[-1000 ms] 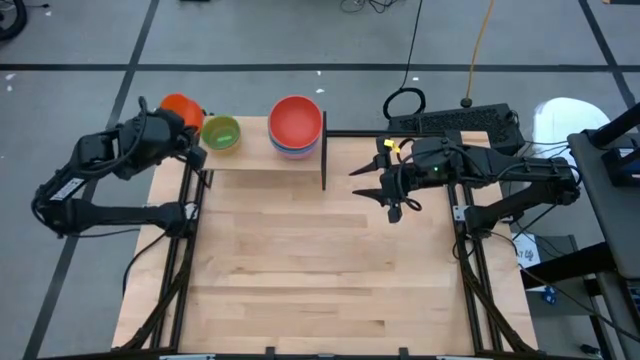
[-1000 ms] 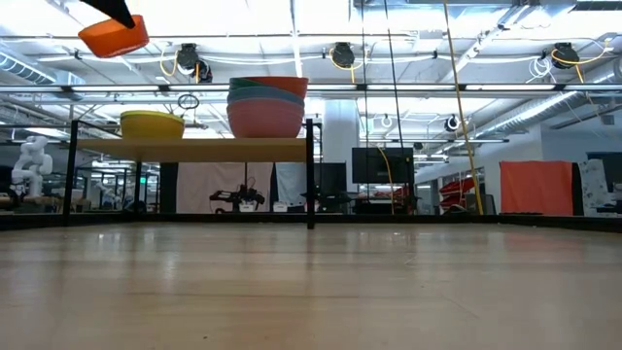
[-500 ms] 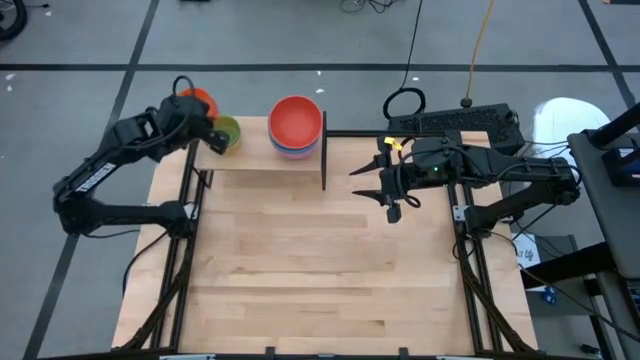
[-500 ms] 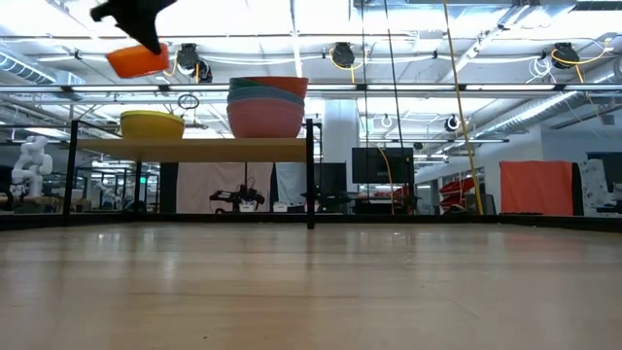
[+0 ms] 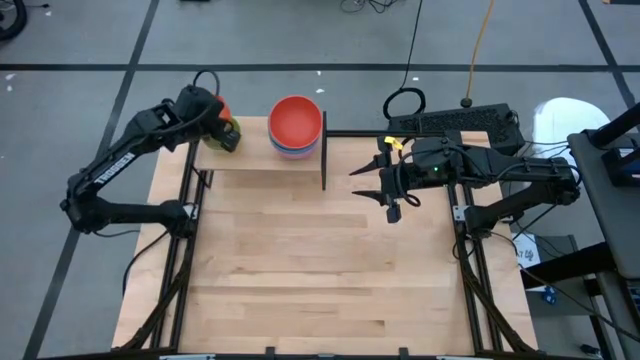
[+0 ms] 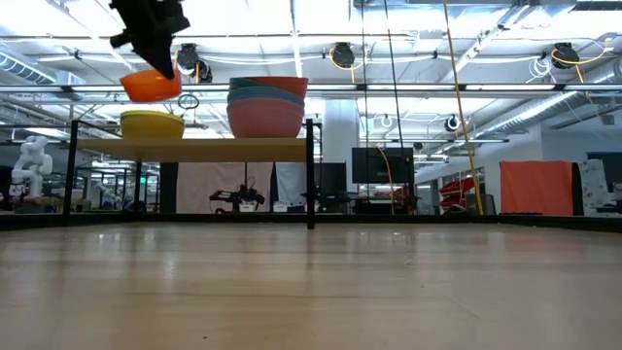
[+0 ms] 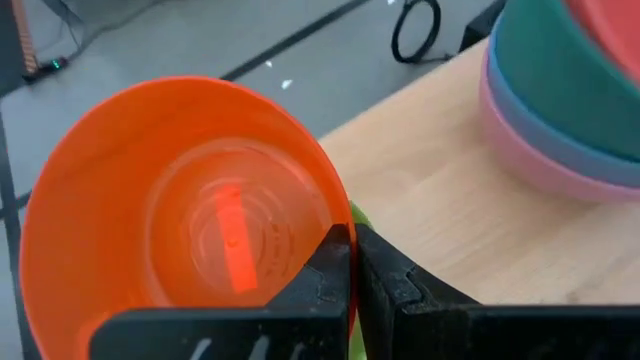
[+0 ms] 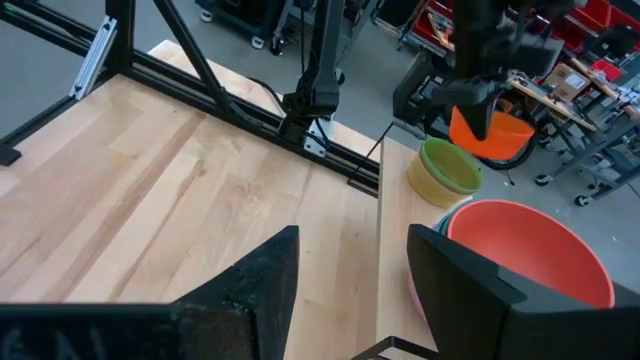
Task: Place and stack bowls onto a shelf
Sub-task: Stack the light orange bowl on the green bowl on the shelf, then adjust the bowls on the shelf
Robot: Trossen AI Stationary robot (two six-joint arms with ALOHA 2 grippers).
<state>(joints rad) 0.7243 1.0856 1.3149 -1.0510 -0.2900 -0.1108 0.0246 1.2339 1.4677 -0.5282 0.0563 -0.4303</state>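
My left gripper is shut on the orange bowl and holds it in the air just above the small-bowl stack, whose yellow bowl shows in the low view and green bowl in the right wrist view. That stack stands on the left end of the shelf. To its right the large bowls stand nested on the shelf, pink at the bottom and red on top. My right gripper hangs open over the table, to the right of the shelf. The bluish-purple bowl shows between them. My left gripper pinches the orange bowl's rim, one finger inside the bowl and the other outside. The fingers come from above, pointing down. The bowl hangs clear below them, mouth up and nearly level, over the green bowl.
A black shelf post stands at the shelf's right end, between the large stack and my right gripper. A keyboard lies beyond the table's far right corner. Bare tabletop stretches over the whole near half.
My left gripper has carried the orange bowl from beyond the shelf's left end toward the right and downward, ending over the small-bowl stack. The bowl, tilted at first, now hangs closer to level. The right arm has kept still.
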